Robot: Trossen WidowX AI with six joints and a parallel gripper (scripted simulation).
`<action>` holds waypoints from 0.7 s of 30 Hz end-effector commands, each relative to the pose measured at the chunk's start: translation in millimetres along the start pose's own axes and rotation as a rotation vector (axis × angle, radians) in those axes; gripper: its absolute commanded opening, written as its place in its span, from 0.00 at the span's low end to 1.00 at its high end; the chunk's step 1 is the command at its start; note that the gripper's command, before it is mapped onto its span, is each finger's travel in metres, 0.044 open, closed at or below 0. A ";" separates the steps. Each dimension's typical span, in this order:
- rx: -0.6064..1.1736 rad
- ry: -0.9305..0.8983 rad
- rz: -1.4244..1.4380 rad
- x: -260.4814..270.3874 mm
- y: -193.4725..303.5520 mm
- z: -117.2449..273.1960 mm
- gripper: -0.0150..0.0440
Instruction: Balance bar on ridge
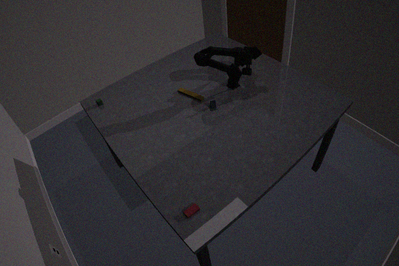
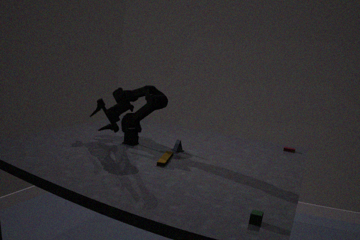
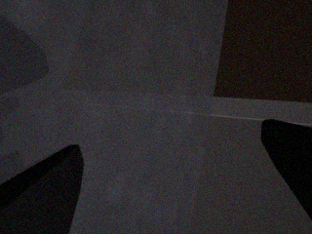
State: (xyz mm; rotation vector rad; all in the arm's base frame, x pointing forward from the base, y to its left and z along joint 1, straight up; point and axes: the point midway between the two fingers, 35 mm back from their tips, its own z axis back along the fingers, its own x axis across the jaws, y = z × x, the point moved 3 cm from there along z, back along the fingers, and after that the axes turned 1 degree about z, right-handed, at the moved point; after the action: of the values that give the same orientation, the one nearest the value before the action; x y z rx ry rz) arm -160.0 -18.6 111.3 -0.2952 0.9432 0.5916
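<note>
Fingers (image 2: 107, 127) stand wide apart, seemingly gripping nothing in the gloom.

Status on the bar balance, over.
Gripper open, raised, nothing held. Yellow bar flat on the table beside the ridge, not across it. No obstruction seen between bar and ridge.
</note>
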 end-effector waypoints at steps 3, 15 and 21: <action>0.020 -0.007 -0.041 0.7 4.0 1.9 0.80; 0.185 -0.041 -0.369 8.1 34.7 20.2 0.79; 0.269 -0.046 -0.534 13.3 48.7 31.5 0.79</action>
State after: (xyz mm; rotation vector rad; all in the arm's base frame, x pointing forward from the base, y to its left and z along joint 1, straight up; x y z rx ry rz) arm -162.9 30.1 117.7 -0.2795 0.8608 0.0836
